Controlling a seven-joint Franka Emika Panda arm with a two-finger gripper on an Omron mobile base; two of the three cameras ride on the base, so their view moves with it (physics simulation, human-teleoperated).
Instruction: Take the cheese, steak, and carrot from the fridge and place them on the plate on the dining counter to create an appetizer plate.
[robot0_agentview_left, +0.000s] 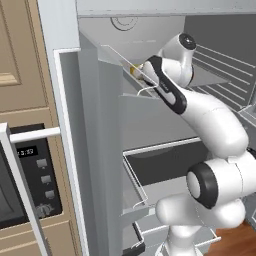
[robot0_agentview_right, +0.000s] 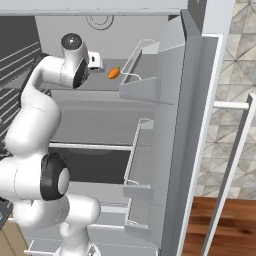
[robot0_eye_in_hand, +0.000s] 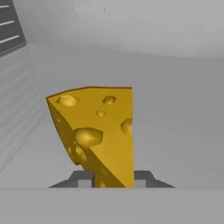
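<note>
Inside the open fridge (robot0_agentview_left: 100, 125), my gripper (robot0_eye_in_hand: 113, 180) reaches onto the upper shelf (robot0_eye_in_hand: 175, 113). The yellow holed cheese (robot0_eye_in_hand: 98, 131) stands wedged between the two dark fingertips (robot0_eye_in_hand: 83, 179), and the gripper is shut on it. In the left base view a sliver of the cheese (robot0_agentview_left: 135, 71) shows past the wrist. The small orange carrot (robot0_agentview_right: 114, 73) lies on the same shelf, a little to the right of the hand. The steak, the plate and the dining counter are out of view.
The right fridge door (robot0_agentview_right: 172, 100) stands open with wire-railed door shelves (robot0_agentview_right: 142, 65) close to the arm. A dark drawer (robot0_agentview_left: 160, 167) sits below the shelf. The black oven (robot0_agentview_left: 30, 170) is left of the fridge. Wood floor (robot0_agentview_right: 220, 225) lies at the right.
</note>
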